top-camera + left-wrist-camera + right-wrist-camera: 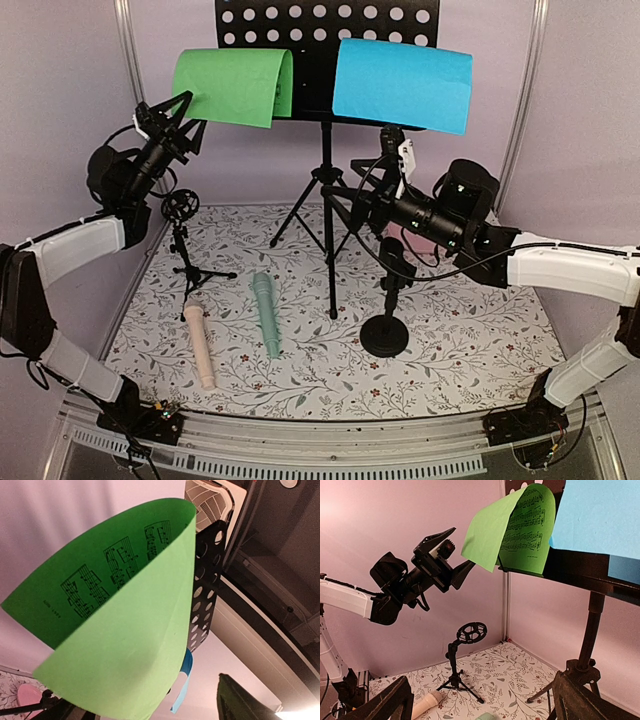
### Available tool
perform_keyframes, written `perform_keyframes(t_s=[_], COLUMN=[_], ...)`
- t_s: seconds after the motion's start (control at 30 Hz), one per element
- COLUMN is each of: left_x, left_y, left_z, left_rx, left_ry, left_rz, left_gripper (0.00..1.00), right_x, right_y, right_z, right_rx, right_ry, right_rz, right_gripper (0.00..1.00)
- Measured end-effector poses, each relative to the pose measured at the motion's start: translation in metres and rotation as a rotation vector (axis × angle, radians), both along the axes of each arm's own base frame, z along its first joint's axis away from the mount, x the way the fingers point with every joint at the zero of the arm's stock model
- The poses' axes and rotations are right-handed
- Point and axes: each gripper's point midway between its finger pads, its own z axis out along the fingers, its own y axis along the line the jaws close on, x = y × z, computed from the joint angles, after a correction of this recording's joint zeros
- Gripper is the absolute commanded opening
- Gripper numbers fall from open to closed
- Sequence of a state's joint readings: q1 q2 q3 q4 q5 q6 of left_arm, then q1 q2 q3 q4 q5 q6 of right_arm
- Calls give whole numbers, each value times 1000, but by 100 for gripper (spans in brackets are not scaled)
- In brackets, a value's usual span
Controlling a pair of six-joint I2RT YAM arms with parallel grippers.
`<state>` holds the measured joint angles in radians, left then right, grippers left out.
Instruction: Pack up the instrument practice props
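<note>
The black perforated music rack [320,25] stands at the back on tripod legs [325,215]. A green sheet [232,85] and a blue sheet [400,85] rest on it, both curling forward. My left gripper [190,115] is open, its fingers straddling the green sheet's [125,645] left edge; it also shows in the right wrist view [464,547]. My right gripper [338,203] is open and empty beside the rack's pole. The mint microphone [266,315] and the pink microphone [200,345] lie on the mat. One small mic support [182,240] stands at the left, another [387,300] on a round base at the right.
A floral mat [450,340] covers the table, with pale walls and metal posts [128,45] close around it. A round pink plate [27,697] shows low in the left wrist view. The rack's legs spread across the mat's middle back.
</note>
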<state>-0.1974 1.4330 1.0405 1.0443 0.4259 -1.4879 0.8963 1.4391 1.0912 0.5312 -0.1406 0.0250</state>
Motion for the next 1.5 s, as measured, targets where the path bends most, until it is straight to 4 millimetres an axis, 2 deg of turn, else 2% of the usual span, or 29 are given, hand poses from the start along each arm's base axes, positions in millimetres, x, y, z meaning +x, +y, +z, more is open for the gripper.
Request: perform_keyframes(t_s=[0.17, 0.4, 0.6, 0.83, 1.03, 1.1, 1.33, 1.5], left_x=[-9, -27, -40, -42, -42, -42, -40, -41], left_y=[-6, -4, -3, -1, 4, 5, 3, 0], left_z=[11, 27, 39, 40, 48, 56, 83, 99], left_rx=[14, 50, 63, 78, 66, 60, 49, 37], left_ry=[-47, -96, -135, -112, -109, -120, -160, -179], left_rz=[-12, 20, 37, 59, 88, 94, 97, 93], left_gripper=[60, 51, 36, 26, 24, 21, 1, 0], right_x=[-1, -2, -5, -5, -7, -7, -10, -11], right_y=[0, 1, 2, 2, 5, 6, 8, 8], right_z=[-5, -5, -5, -5, -6, -5, -6, -6], right_rx=[-11, -13, -15, -15, -13, -12, -11, -10], right_ry=[2, -1, -3, -3, 6, 8, 13, 17], right_rz=[0, 11, 26, 30, 46, 50, 62, 67], right_gripper=[99, 99, 99, 99, 99, 99, 99, 99])
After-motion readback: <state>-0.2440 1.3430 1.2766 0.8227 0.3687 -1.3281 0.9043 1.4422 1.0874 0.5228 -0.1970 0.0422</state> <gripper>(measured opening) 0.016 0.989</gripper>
